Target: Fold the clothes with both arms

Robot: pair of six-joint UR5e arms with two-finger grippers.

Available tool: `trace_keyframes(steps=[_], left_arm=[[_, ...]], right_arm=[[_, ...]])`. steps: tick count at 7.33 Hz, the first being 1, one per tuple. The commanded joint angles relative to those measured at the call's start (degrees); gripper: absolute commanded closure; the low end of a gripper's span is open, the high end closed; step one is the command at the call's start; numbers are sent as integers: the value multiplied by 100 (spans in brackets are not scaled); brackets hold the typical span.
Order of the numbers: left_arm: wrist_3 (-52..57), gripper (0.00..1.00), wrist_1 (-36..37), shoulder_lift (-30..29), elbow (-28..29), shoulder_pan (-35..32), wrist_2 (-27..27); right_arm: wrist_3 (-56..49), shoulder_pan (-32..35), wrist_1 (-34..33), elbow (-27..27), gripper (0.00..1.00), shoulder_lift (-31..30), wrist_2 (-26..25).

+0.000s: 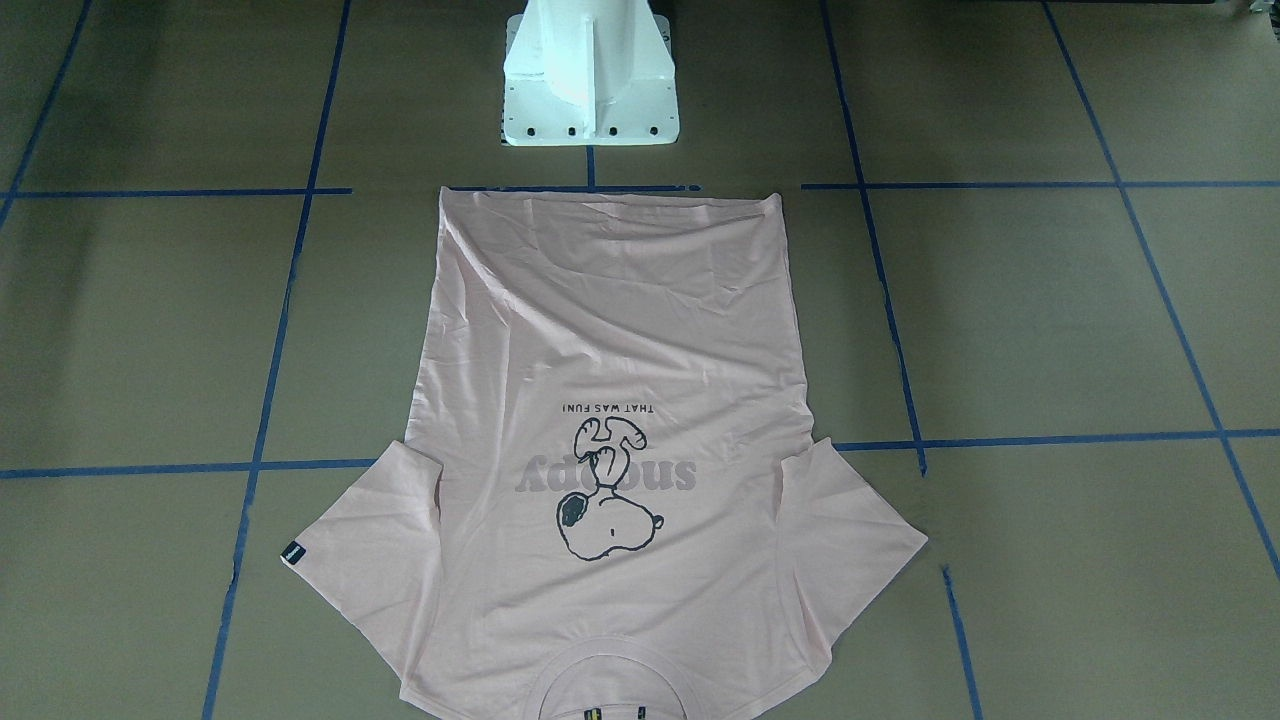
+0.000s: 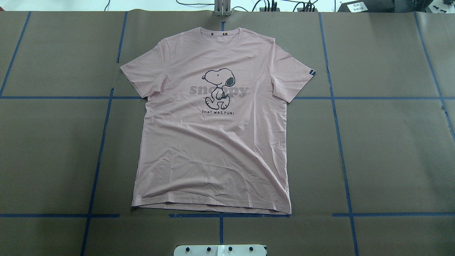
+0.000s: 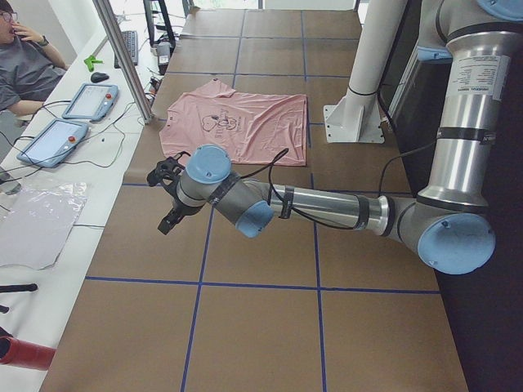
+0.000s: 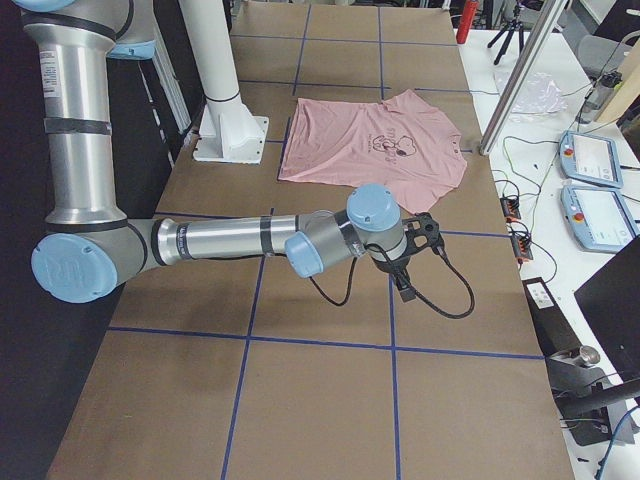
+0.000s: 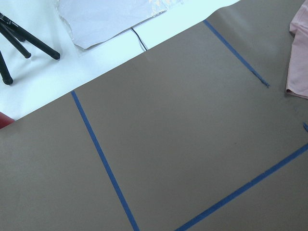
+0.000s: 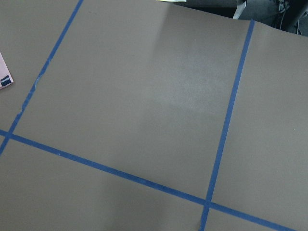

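The pale pink T-shirt lies spread flat and front-up on the brown table, cartoon dog and lettering showing, collar at the far edge and hem toward the pedestal. Both sleeves are spread out, and one carries a small dark tag. My left arm hovers left of the shirt, and whether its gripper is open or shut I cannot tell. The right gripper hovers right of the shirt, state also unclear. A sleeve edge shows in the left wrist view and the tag corner in the right wrist view.
The white pedestal base stands just behind the hem. Blue tape lines grid the table. A person sits at a side desk with tablets. A metal post rises at the table's far edge.
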Motion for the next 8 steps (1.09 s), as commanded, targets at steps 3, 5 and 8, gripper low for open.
trace_keyframes(steps=[3, 5, 8], left_arm=[[-1230, 0, -621, -227, 52, 204, 15], [-1232, 0, -858, -396, 159, 320, 33], [-1249, 0, -1317, -290, 378, 944, 50]], right_arm=[[2327, -1027, 180, -133, 0, 1033, -161], [3281, -1958, 180, -273, 4, 1684, -1063], [4405, -2978, 824, -947, 3, 2118, -2503]])
